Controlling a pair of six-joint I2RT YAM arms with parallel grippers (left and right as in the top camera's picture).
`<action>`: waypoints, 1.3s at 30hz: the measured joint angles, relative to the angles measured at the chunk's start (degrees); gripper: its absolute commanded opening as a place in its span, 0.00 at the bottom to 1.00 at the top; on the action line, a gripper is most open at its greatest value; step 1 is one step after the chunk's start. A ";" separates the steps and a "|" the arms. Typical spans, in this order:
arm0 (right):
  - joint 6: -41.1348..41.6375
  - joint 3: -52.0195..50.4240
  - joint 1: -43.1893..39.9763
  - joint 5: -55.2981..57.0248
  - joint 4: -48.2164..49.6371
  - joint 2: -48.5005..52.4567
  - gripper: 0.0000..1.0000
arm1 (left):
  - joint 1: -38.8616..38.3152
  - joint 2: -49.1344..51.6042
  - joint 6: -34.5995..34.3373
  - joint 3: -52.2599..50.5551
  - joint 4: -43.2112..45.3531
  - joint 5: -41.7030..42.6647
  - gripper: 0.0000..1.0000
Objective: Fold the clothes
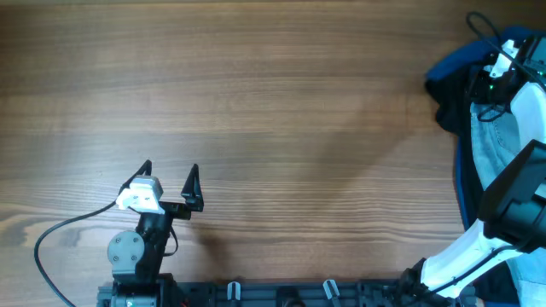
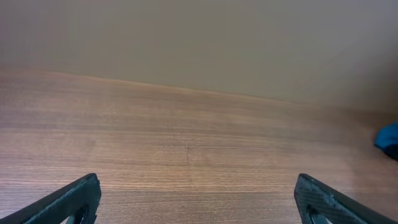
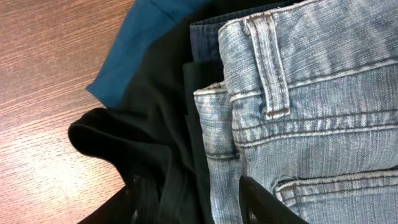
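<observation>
- Overhead view: your left gripper (image 1: 169, 173) sits at the near left of the wooden table (image 1: 256, 85). Its claw is spread wide with nothing in it, and a black cable (image 1: 53, 240) loops beside its arm.
- Overhead view: the clothes are heaped at the far right edge, well apart from that gripper. You can see pale denim shorts (image 1: 497, 147), a black garment (image 1: 445, 92) on the heap's left side and a bright-blue garment (image 1: 459, 58) towards the far edge. Your right gripper (image 1: 492, 83) reaches over the heap, on top of the shorts.
- Left wrist view: you see both dark fingertips (image 2: 71, 198) at the bottom corners, set far apart over bare table (image 2: 186, 143). A scrap of blue fabric (image 2: 388, 140) shows at the right edge.
- Right wrist view: the shorts (image 3: 311, 93) fill the right side, with waistband and belt loop showing. They lie on the black garment (image 3: 143, 127), and the blue garment (image 3: 134, 50) lies beyond it on the table (image 3: 43, 74).
- Right wrist view: the right gripper (image 3: 199, 205) has its claw partly apart. The folded denim edge and some black cloth lie between the fingers (image 3: 264, 202). You cannot tell whether either pad presses the cloth, and nothing looks pinched.
</observation>
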 measured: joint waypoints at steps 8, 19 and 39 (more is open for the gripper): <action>-0.85 0.00 -0.02 9.92 0.02 -0.20 0.51 | 0.00 0.00 0.00 0.00 -0.02 0.00 1.00; -2.62 0.00 -0.02 9.01 0.00 -0.17 0.50 | 0.00 0.00 0.00 0.00 0.00 0.00 1.00; -5.42 0.00 -1.64 9.66 0.02 1.01 0.46 | 0.00 0.00 0.00 0.00 0.00 0.00 1.00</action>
